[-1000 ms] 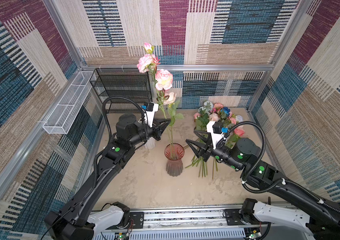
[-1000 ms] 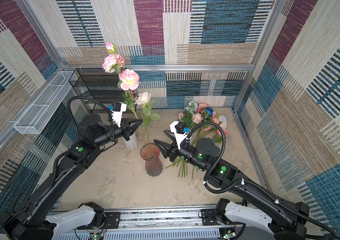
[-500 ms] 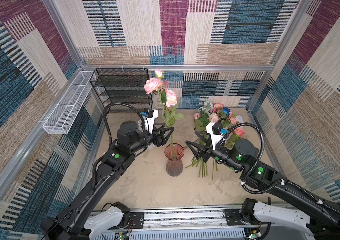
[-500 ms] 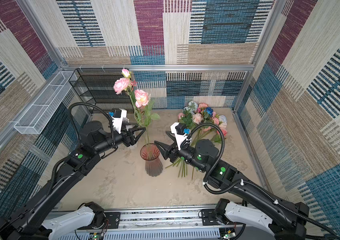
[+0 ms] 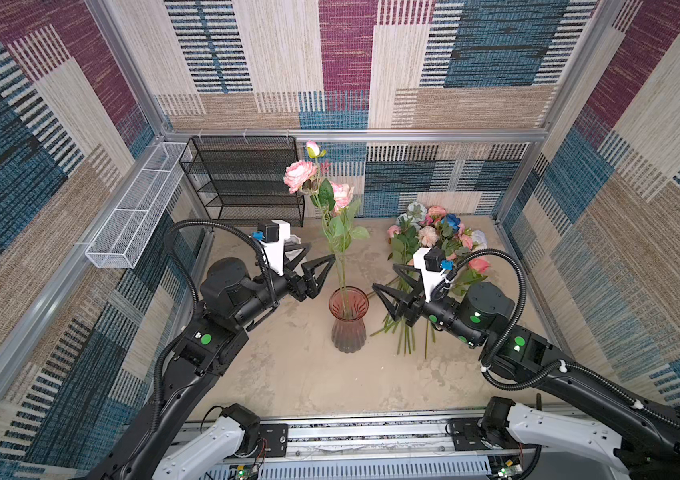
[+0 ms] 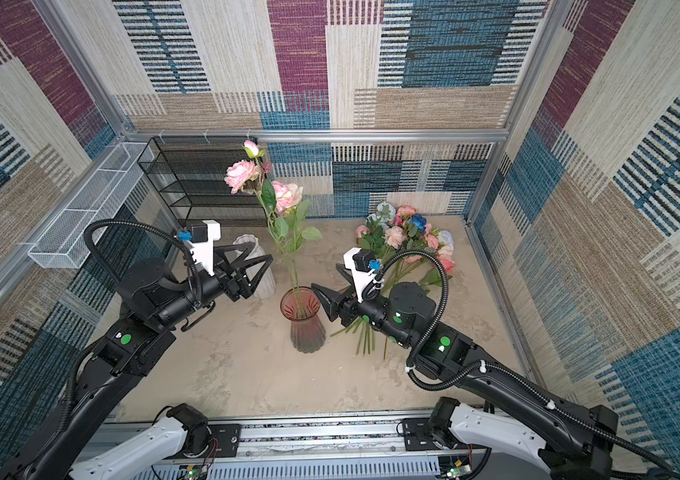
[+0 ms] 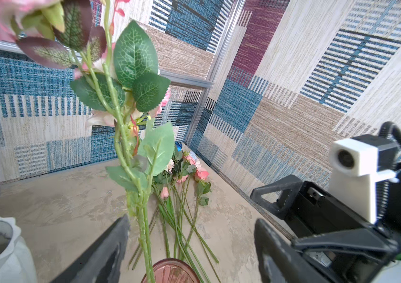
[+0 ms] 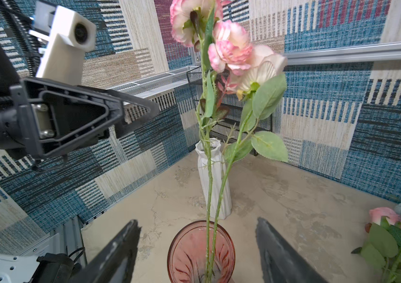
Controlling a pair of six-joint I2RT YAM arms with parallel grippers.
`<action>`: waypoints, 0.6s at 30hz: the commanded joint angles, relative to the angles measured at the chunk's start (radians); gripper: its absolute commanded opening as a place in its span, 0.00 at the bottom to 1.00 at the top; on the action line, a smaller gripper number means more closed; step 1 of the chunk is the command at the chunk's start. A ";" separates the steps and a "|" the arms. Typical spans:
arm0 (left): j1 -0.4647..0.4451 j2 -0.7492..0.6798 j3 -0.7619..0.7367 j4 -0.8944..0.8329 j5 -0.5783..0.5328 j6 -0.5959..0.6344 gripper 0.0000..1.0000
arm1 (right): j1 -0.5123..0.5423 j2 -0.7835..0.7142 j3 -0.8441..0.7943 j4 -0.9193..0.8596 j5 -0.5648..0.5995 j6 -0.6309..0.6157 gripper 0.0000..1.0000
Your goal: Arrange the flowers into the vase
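Gaping and empty, the right pincer (image 5: 384, 276) is nearer the loose flowers (image 5: 427, 236), whose stems run back beneath its wrist.

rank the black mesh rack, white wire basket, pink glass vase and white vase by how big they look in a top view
1. black mesh rack
2. white wire basket
3. pink glass vase
Unranked: white vase. It is partly hidden behind the left gripper, so I cannot compare it with the pink one.

Patchwork woven walls (image 5: 346, 62) enclose a mottled beige floor (image 5: 300, 374); a black mesh shelf (image 5: 242, 178) stands at the back.
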 commanded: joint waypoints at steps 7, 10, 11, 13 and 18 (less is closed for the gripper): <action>0.001 -0.179 -0.151 -0.015 -0.204 -0.041 0.85 | -0.269 0.045 -0.094 -0.022 -0.078 0.158 0.74; 0.001 -0.233 -0.209 -0.025 -0.242 -0.057 0.89 | -0.371 0.108 -0.092 -0.049 -0.090 0.198 0.72; 0.001 -0.248 -0.229 -0.026 -0.249 -0.064 0.91 | -0.406 0.139 -0.091 -0.057 -0.099 0.212 0.72; 0.001 -0.262 -0.259 -0.034 -0.255 -0.080 0.94 | -0.465 0.214 -0.082 -0.066 -0.122 0.233 0.71; 0.001 -0.262 -0.300 -0.040 -0.228 -0.115 0.99 | -0.565 0.437 -0.042 -0.059 -0.173 0.260 0.64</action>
